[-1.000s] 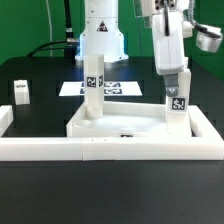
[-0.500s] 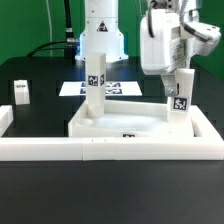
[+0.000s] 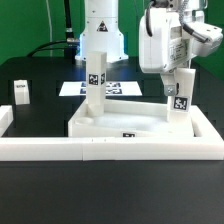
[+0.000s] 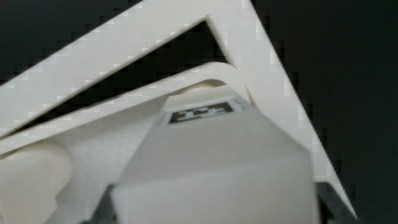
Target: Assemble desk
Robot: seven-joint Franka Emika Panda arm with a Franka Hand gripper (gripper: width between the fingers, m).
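The white tray top (image 3: 112, 133) lies flat on the black desk (image 3: 40, 75), just behind the long border rail (image 3: 60, 150). Two tagged legs stand upright in the tray's corners: the left-corner leg (image 3: 94, 85) on the exterior view's left and the right-corner leg (image 3: 178, 97) on its right. The claw (image 3: 176, 66) hangs at the head of the right-corner leg (pinching it). A loose leg (image 3: 21, 91) sits well apart from the tray, towards the exterior view's left. The marker board (image 3: 125, 89) lies behind the tray.
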